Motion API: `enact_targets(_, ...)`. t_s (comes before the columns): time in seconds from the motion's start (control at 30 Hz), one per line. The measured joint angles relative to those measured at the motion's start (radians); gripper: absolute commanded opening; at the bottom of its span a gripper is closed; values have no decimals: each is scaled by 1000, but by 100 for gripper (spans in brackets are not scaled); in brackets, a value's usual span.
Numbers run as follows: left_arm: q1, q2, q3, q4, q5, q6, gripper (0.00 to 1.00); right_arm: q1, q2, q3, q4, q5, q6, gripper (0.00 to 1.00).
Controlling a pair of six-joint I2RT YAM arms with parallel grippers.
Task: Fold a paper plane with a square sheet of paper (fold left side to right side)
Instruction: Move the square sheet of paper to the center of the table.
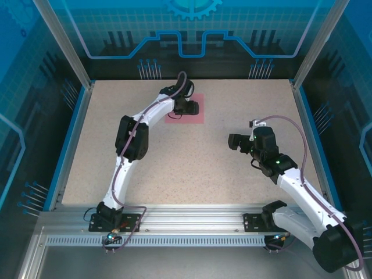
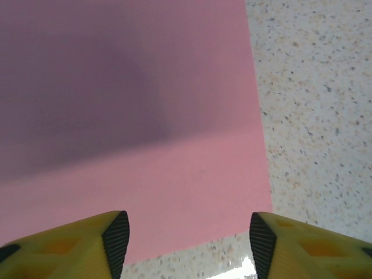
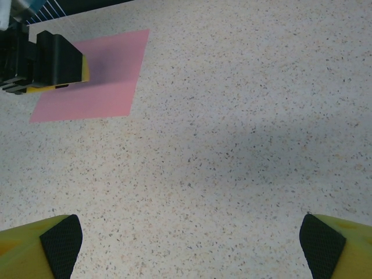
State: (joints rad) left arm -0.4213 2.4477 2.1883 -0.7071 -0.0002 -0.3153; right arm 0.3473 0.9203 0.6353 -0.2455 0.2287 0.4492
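At 12 o'clock, top view: square sheet of paper (image 1: 195,120) flat and unfolded on table (image 1: 174,168); left gripper (image 1: 196,107) over it, likely placed to start the fold.
Left wrist: jaws apart, clamping nothing; sheet edge at 3 o'clock.
Right wrist: right gripper (image 3: 189,244) jaws wide apart, probably waiting clear; sheet at 10 o'clock, square, no long axis.

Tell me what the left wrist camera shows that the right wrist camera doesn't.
Left wrist: a close-up corner of the square sheet of paper, shadowed, beneath the open left gripper. Right wrist: the sheet from afar, the left gripper partly covering it, and the open right gripper above the table. Both: the sheet lying flat on the speckled table.
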Motion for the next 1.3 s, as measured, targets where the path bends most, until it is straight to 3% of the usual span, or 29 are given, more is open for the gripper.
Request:
enact_targets(0.17, 0, 65, 66, -54, -10, -5, 50, 0, -4, -4, -14, 0, 0, 100)
enact_targets(0.73, -25, 109, 86, -109, -31, -8, 47, 2, -104, -28, -76, 26, 8, 100)
enact_targets(1.3, -72, -113, -300, -6, 2, -71, 46, 2, -106, -34, -94, 30, 19, 100)
